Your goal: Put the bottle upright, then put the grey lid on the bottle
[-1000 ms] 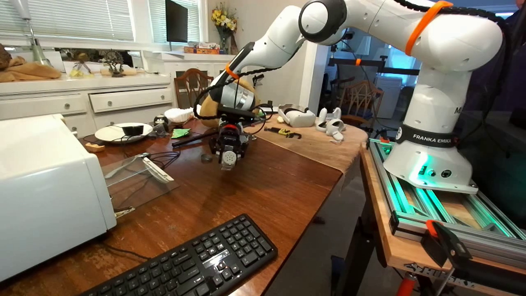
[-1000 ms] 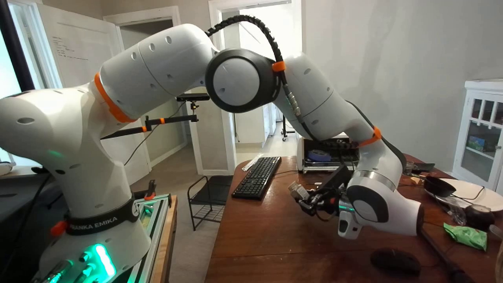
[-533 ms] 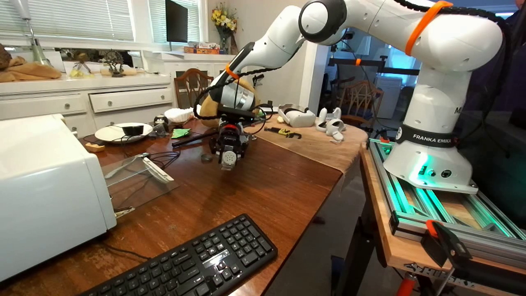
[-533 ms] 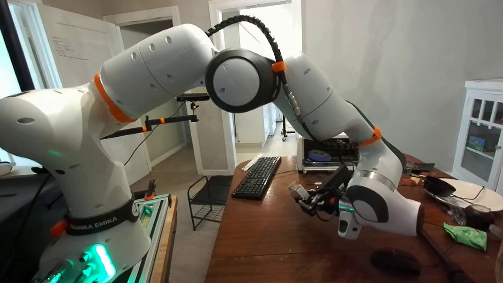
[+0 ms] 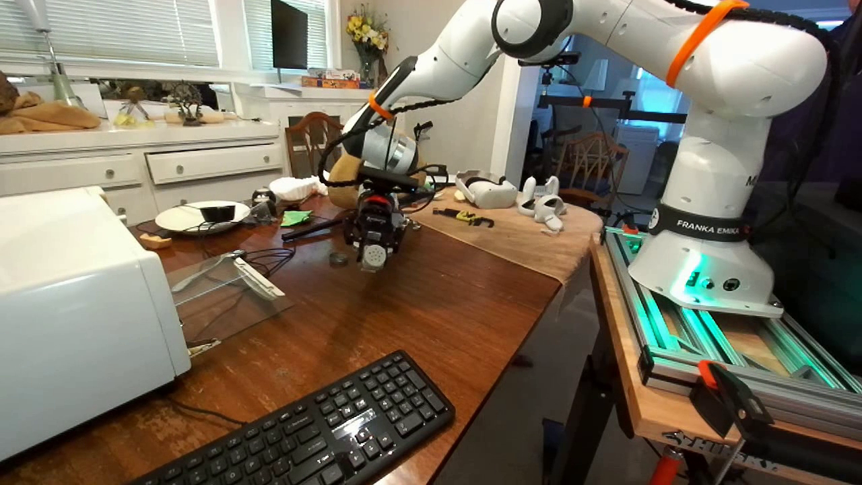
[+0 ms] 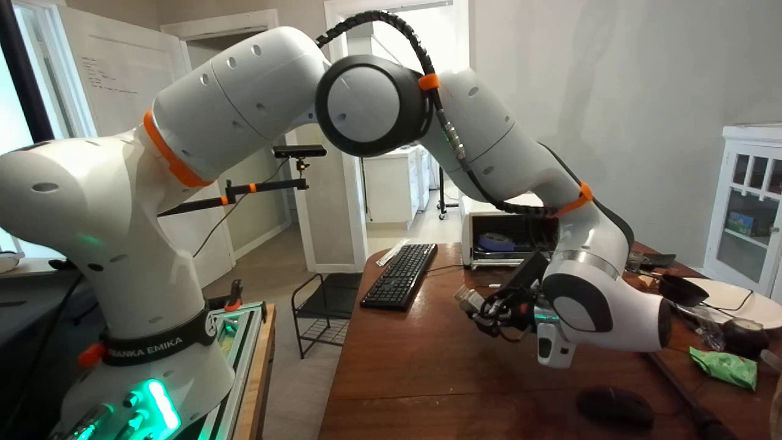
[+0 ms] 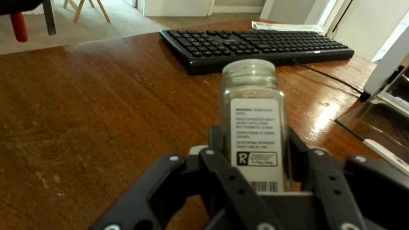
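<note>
On bottle [image 7: 254,126], blurry fine print [image 7: 255,123]

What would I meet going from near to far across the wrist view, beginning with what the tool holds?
White-labelled clear round-necked bottle → long black plastic keyboard → pale flat narrow strip.

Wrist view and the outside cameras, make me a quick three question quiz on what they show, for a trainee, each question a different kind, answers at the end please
1. Multiple choice. What does the gripper hold?
A: the mouse
B: the bottle
C: the green packet

2. True or false. The bottle stands upright.

3. Fill in. In the wrist view, a black ____ lies on the table beyond the bottle.

Key:
1. B
2. False; an exterior view shows it tilted in the gripper.
3. keyboard
</note>
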